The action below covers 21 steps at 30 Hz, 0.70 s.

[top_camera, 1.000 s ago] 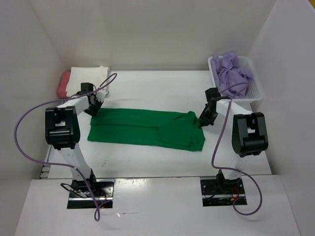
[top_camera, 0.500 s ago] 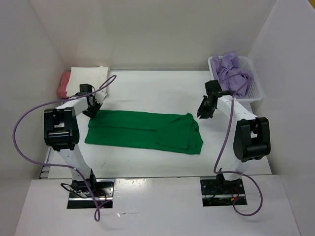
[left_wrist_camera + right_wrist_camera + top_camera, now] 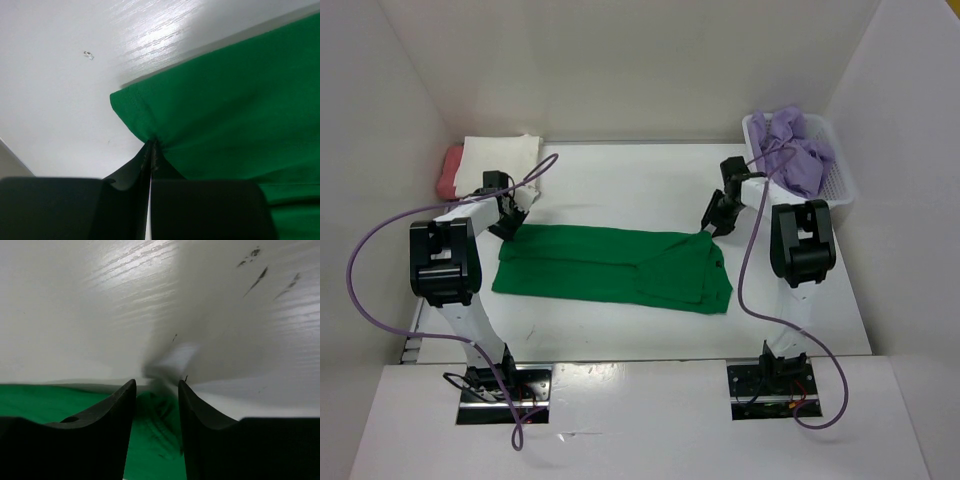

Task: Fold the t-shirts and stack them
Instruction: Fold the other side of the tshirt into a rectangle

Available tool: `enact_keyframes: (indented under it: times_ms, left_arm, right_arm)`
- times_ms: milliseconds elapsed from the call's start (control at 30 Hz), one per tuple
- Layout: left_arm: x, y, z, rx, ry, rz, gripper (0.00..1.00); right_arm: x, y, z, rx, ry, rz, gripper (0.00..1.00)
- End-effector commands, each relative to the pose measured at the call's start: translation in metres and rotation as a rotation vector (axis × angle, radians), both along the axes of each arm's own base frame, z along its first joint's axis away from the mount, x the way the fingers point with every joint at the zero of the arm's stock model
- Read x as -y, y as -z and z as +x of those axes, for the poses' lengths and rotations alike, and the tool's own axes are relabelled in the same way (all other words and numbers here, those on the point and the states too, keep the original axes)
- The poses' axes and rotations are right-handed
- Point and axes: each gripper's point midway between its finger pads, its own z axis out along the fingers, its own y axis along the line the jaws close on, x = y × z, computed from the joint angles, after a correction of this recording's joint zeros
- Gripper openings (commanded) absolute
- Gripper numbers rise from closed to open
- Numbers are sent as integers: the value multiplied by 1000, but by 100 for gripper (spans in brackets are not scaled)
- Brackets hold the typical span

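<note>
The bright green t-shirt [image 3: 610, 265] lies folded lengthwise across the middle of the table. My left gripper [image 3: 510, 226] is shut on its far-left corner [image 3: 145, 125]. My right gripper [image 3: 712, 224] is open just over the shirt's far-right corner [image 3: 155, 410], a black finger [image 3: 107, 412] on each side of the cloth. The lavender t-shirt [image 3: 792, 150] is bunched in the white mesh basket [image 3: 844, 180] at the far right. The cream-white t-shirt [image 3: 500, 160] lies folded at the far left, on top of the salmon-red one [image 3: 450, 170].
White walls close in the table on three sides. Purple cables loop from both arms over the table. Dark scuff marks [image 3: 255, 270] show on the white tabletop beyond the right gripper.
My right gripper let go of the shirt's right end, rose and swung back, then came down open at the shirt's far-right corner. The shirt's right end has settled flat. My left gripper barely moved.
</note>
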Motion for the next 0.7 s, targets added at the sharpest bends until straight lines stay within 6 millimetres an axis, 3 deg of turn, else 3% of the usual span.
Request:
enact_keyframes:
  times_ms: [0,100,133,233,367,400,467,500,600,667]
  left_arm:
    - [6,31,-50,-204,-13,-34,0]
    - [4,34,-52,-214,-16,-26,0]
    - [4,34,-52,-214,-16,-26,0]
    - [4,34,-52,-214,-16,-26,0]
    - [0,30,-51,-208,-23,-5,0]
    - [1,32,-55,-217,-23,-6,0]
    - [-1,28,-52,-197,-34,2,0]
    - [-1,25,-51,-188,-35,3,0]
    - [-1,25,-51,-188,-35,3,0]
    - [-1,25,-51,-188,-35,3,0]
  right_arm:
    - [-15,-10,-1,21,-43,37,44]
    - [-17,0,-14,-20,-50,53,33]
    - [-16,5,-18,-30,-50,52,19]
    - [-19,-4,-21,-12,-58,76,0]
    - [-15,-28,-19,43,-25,59,0]
    - [-8,-43,-14,84,6,53,0]
    - [13,-51,-13,109,85,17,0]
    - [19,-69,-10,163,110,17,0]
    - [29,-88,-11,220,159,8,0]
    - [31,-88,-12,228,165,-2,0]
